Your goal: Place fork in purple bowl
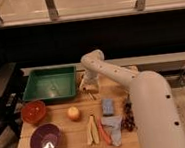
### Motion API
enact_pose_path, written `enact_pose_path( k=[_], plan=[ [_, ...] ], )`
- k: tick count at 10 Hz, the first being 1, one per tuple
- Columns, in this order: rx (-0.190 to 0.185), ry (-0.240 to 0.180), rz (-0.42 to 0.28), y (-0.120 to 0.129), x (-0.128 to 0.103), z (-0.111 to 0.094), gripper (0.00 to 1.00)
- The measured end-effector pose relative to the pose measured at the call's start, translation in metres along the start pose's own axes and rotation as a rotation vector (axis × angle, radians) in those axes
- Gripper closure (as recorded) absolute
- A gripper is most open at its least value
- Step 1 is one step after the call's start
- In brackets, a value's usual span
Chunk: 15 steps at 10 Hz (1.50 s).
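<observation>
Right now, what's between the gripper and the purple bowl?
Camera view: the gripper is by the green tray's right edge. Between it and the purple bowl lie bare table and one round orange fruit.

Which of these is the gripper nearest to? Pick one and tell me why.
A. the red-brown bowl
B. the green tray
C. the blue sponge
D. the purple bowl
B: the gripper hangs just off the right edge of the green tray, while the purple bowl sits well away from it, nearer the camera and to the left in the view.
</observation>
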Motion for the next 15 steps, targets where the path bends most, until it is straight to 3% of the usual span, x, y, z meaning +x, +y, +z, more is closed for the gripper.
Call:
enact_pose_path(
  k=[2,3,10,15],
  plan=[
    [0.006,-0.033,-0.011,-0.011,-0.001,0.013,0.25],
    [0.002,-0.034,-0.014,-0.01,-0.002,0.013,0.3],
    [-0.004,-0.031,-0.012,-0.005,0.0,0.002,0.96],
    [0.012,-0.049,0.018,-0.004,-0.002,0.009,1.0]
  ],
)
